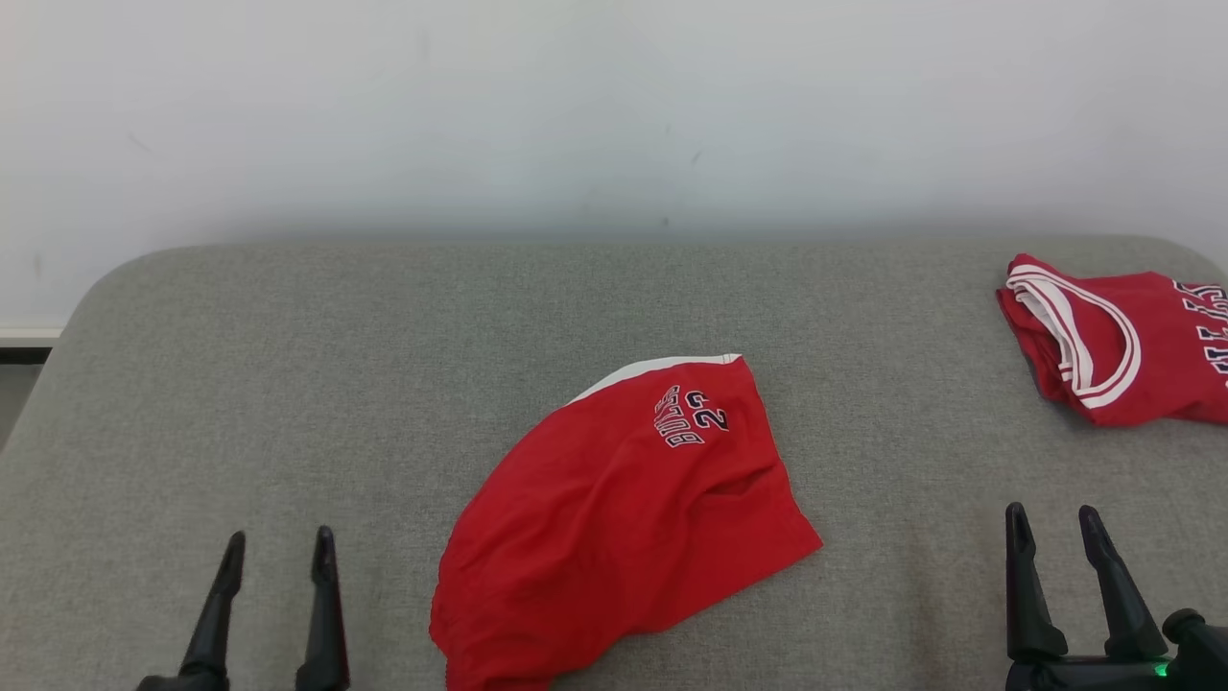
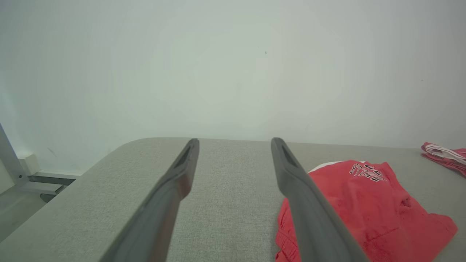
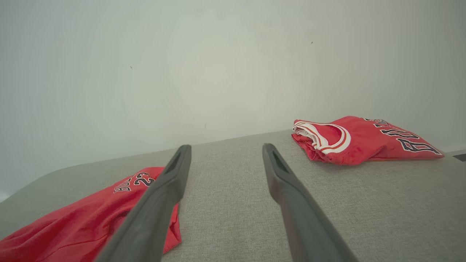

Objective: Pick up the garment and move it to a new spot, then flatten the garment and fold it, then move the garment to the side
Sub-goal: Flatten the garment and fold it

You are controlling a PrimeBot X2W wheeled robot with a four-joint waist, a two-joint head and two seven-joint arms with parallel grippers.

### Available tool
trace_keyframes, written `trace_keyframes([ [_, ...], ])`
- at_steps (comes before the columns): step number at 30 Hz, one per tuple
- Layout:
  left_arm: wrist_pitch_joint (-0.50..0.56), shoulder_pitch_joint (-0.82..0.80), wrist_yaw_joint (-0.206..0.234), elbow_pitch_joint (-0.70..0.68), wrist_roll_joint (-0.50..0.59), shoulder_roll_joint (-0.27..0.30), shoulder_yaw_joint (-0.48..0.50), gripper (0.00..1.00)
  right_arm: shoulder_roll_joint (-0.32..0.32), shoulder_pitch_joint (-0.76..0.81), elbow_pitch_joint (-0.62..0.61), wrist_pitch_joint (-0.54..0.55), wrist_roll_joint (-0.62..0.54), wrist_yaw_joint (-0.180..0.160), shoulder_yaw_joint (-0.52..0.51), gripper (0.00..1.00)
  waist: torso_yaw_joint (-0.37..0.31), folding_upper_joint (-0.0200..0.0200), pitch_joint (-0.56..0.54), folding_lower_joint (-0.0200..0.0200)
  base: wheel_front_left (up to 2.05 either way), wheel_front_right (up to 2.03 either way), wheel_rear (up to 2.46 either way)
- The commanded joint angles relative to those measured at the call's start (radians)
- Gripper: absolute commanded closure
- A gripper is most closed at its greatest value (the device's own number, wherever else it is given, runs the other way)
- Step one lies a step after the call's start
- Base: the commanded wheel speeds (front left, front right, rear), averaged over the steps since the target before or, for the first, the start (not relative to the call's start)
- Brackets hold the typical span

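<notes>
Red shorts (image 1: 624,518): lay crumpled, middle of grey surface (image 1: 288,384), toward near edge. Left hand (image 1: 279,542), right hand (image 1: 1053,518): both open, empty, near edge, either side. Folded red jersey (image 1: 1122,345): far right corner.

So the garment (image 1: 624,518) lies on the tabletop (image 1: 288,384), about in the middle and toward the near edge. A folded jersey (image 1: 1122,345) sits well off to the right, farther back, running out of the head view. The left hand (image 1: 280,542) is near-left of the garment, and the right hand (image 1: 1053,518) is near-right, in front of the jersey. A wall (image 1: 576,115) runs behind the tabletop.
</notes>
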Motion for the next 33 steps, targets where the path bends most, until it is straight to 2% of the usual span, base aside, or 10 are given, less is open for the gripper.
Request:
trace_keyframes([
  [1, -0.003, 0.015, 0.004, 0.002, 0.010, -0.004, 0.017, 0.00, 0.001, 0.012, 0.001, 0.000, 0.007, -0.003, 0.002, 0.00, -0.002, 0.0000, -0.001, 0.0000, 0.00, 0.00, 0.00],
  [3, -0.003, 0.029, 0.000, 0.017, 0.020, -0.016, 0.052, 0.00, 0.008, 0.018, 0.008, 0.000, 0.008, -0.003, 0.012, 0.00, -0.005, 0.0000, -0.002, 0.0000, 0.00, 0.00, 0.00],
  [10, -0.003, 0.034, -0.021, 0.038, 0.041, -0.036, 0.080, 0.00, 0.002, 0.018, 0.024, 0.000, 0.009, -0.003, 0.030, 0.00, 0.003, 0.0000, 0.003, 0.0000, 0.00, 0.00, 0.00],
  [18, -0.003, -0.001, -0.042, 0.044, 0.067, -0.056, 0.095, 0.00, -0.047, -0.067, 0.079, 0.014, 0.015, -0.003, 0.130, 0.00, 0.032, 0.0000, 0.021, 0.0000, 0.00, 0.00, 0.00],
  [33, -0.003, -0.056, -0.065, 0.063, 0.077, -0.081, 0.048, 0.00, -0.107, -0.271, 0.433, 0.060, 0.046, -0.003, 0.284, 0.00, 0.175, 0.0000, 0.079, 0.0000, 0.00, 0.00, 0.00],
])
